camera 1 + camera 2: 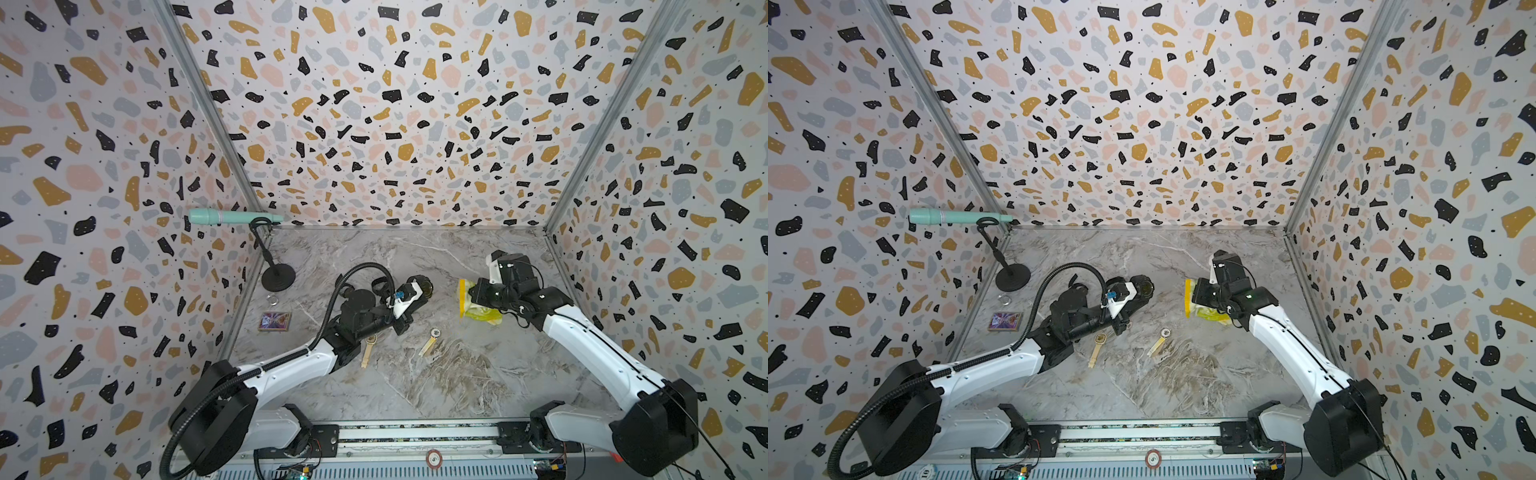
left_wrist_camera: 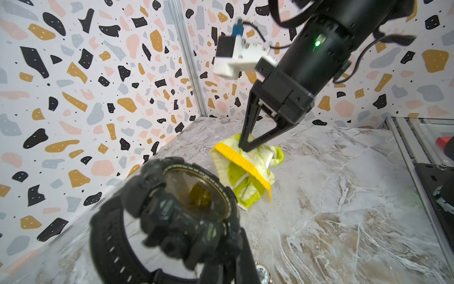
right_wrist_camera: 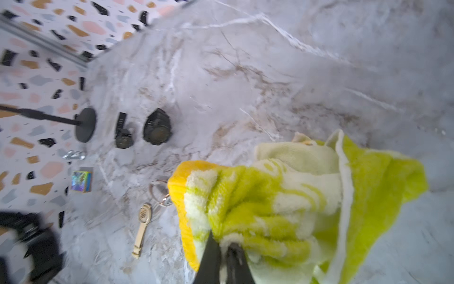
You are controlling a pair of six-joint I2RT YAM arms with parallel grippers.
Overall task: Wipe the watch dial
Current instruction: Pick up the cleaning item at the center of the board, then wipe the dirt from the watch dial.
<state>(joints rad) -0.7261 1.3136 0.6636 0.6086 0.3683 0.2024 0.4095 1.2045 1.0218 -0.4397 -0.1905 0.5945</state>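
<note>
Left pincer first: its tips are lost behind the black watch it clamps, blurred up close in the wrist view. That watch is held just left of the cloth, apart from it, over the table. Chunky black case, round amber-tinted dial, markings unreadable. At the cloth itself, the right pincer is pinched shut on a fold of yellow-green towelling, orange hem trailing.
</note>
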